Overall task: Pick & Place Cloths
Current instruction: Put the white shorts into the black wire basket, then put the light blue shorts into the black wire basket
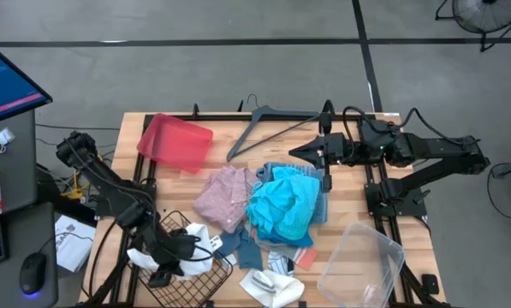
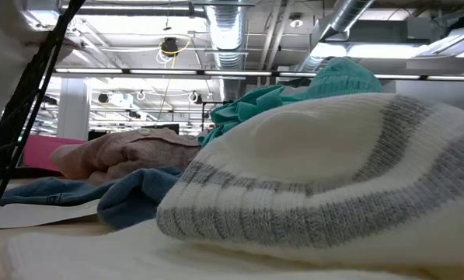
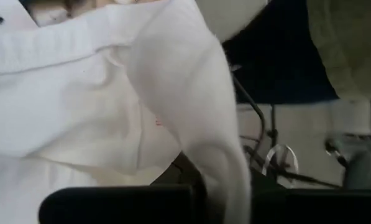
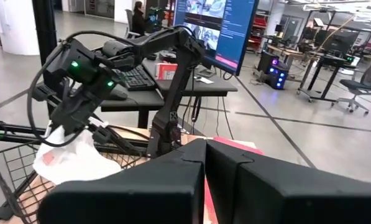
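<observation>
My left gripper (image 1: 164,259) is at the table's near left corner, over a black wire basket (image 1: 205,278), and is shut on a white cloth (image 4: 70,155). More cloths lie heaped at mid-table: pale pink checked (image 1: 225,195), turquoise (image 1: 282,205), blue-grey (image 1: 240,245). White and grey-striped pieces (image 1: 270,287) lie at the near edge and fill the low view (image 2: 325,179). My right gripper (image 1: 309,152) is shut, holds nothing, and hovers past the heap on its far side. My left gripper holds the white cloth between its two fingers by a bunched upper part (image 4: 64,132), coming from above. The cloth hangs slack below the fingers, over the wire basket. It covers much of the left wrist view (image 3: 110,106), which shows it passing between the fingers.
A red plastic tray (image 1: 176,141) lies at the far left of the table and a grey hanger (image 1: 268,127) at the far edge. A clear plastic tub (image 1: 364,263) stands at the near right. A desk with a monitor (image 1: 2,81) is left of the table.
</observation>
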You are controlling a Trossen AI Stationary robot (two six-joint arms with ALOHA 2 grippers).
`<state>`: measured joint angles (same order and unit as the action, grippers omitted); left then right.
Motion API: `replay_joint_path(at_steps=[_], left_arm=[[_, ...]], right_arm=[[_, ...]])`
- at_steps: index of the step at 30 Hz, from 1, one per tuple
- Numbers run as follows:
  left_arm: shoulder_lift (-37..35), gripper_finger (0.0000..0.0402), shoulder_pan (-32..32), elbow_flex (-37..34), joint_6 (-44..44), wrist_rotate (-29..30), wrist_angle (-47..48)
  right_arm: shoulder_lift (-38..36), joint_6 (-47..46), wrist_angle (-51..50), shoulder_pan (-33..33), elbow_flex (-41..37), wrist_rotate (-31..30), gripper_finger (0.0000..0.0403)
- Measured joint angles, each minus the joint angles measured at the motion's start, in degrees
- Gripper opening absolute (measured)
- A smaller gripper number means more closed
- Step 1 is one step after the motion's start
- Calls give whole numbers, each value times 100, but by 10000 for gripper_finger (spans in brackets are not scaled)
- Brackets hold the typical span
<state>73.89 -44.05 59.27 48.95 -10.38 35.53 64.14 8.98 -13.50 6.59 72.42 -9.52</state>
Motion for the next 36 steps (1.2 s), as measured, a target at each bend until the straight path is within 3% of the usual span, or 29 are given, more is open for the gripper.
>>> replay_joint_path(at_steps=[3, 10, 22, 28, 33, 36], left_arm=[[0, 4, -36, 0, 5, -300, -1], [0, 24, -18, 0, -216, -315, 0], [0, 171, 64, 0, -198, -307, -3], [-27, 217, 378, 0, -25, 232, -195], [-347, 222, 984, 7, -84, 705, -403], [-655, 219, 1330, 7, -534, 1384, -647]], right_arm=[[0, 2, -72, 0, 0, 0, 5], [0, 2, -436, -88, 0, -1, 11], [0, 0, -882, -186, 0, -52, 133], [189, -572, -1860, -190, 1, -645, 198], [590, -1212, -2664, -184, -3, -700, 230], [870, -1559, -3210, -117, -6, -573, 234]])
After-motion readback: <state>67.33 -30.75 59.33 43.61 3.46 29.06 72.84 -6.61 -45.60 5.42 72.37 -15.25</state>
